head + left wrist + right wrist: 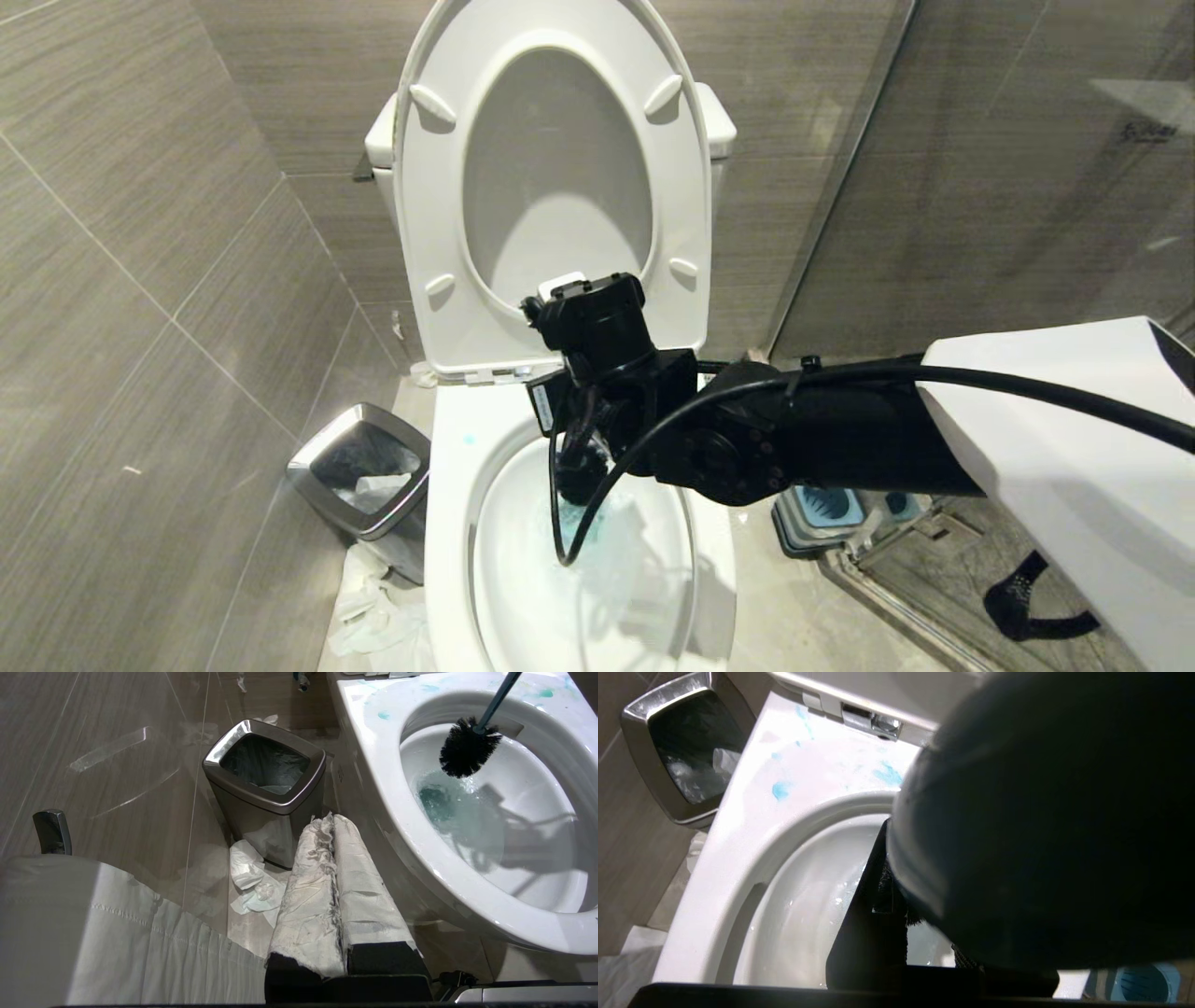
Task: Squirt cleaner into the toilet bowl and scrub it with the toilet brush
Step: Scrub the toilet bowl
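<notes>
Far left on the floor: steel-rimmed waste bin [359,481] against the tiled wall, dark liner inside, crumpled white paper [252,877] at its foot. The left gripper [334,858] is held back, some way short of the toilet and the bin; its paper-wrapped fingers [308,896] lie pressed together, jaws closed on nothing. Centre: the toilet bowl [448,523] with seat and lid [551,187] raised upright against the tank. Turquoise smears mark the rim at its back left; turquoise-tinted water sits in the bottom of the bowl. The right gripper [583,471] reaches in from the right over the bowl's rear half, pointing downward into the opening. The toilet brush [469,746] hangs inside the bowl: the slim teal handle runs up toward the right gripper, and the black bristle head is above the tinted water, near the rear inner wall, apart from the water surface. In the right wrist view a dark rounded shape fills most of the frame, so the grip point itself is hidden; whether the jaws clamp the handle cannot be told. Right of the toilet, on the floor: the blue-grey brush holder [826,513], beside the glass shower partition [980,168].
</notes>
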`<state>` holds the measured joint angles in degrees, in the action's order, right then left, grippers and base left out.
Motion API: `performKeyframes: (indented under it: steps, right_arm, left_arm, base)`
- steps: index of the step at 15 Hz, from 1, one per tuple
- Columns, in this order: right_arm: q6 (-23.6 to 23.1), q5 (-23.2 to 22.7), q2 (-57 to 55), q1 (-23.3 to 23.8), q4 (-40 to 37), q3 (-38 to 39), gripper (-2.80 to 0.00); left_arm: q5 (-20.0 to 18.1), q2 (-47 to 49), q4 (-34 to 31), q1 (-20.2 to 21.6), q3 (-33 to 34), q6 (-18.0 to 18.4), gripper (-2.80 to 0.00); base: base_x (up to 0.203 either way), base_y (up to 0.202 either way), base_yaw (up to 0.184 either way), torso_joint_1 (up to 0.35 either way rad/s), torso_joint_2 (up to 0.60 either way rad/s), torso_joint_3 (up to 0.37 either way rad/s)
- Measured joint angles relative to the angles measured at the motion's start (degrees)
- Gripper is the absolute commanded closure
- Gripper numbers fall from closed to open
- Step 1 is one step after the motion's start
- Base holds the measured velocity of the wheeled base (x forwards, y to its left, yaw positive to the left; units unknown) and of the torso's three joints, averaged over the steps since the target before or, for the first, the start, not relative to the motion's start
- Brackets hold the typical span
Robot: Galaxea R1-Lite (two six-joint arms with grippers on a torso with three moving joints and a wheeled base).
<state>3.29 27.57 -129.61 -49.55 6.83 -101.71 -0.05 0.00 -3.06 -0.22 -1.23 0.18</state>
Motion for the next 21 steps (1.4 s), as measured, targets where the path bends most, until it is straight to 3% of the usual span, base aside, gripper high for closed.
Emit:
performKeyframes:
  steps: [8, 12, 18, 21]
  right_arm:
    - [-0.72, 0.67, -5.96, -0.31, -0.11, -7.71, 0.0]
    - [-0.71, 0.56, -7.84, -2.83, 0.12, -9.5, 0.0]
    - [0.77, 1.64, -8.42, -7.1, 0.15, -8.19, 0.0]
    - [2.93, 1.75, -6.43, -9.14, 0.22, -2.45, 0.0]
  left_arm:
    - [0.0, 0.0, 0.0, -0.05, 0.0, -0.02, 0.0]
    - [0.02, 0.0, 0.0, -0.09, 0.0, 0.0, 0.0]
    - [0.02, 0.0, 0.0, 0.0, 0.0, -0.02, 0.0]
    - [0.0, 0.0, 0.0, -0.07, 0.0, -0.02, 0.0]
  base:
    - [0.0, 0.0, 0.0, 0.0, 0.0, 0.0]
    - [0.0, 0.0, 0.0, 0.0, 0.0, 0.0]
    - [0.0, 0.0, 0.0, 0.0, 0.0, 0.0]
    - [0.0, 0.0, 0.0, 0.0, 0.0, 0.0]
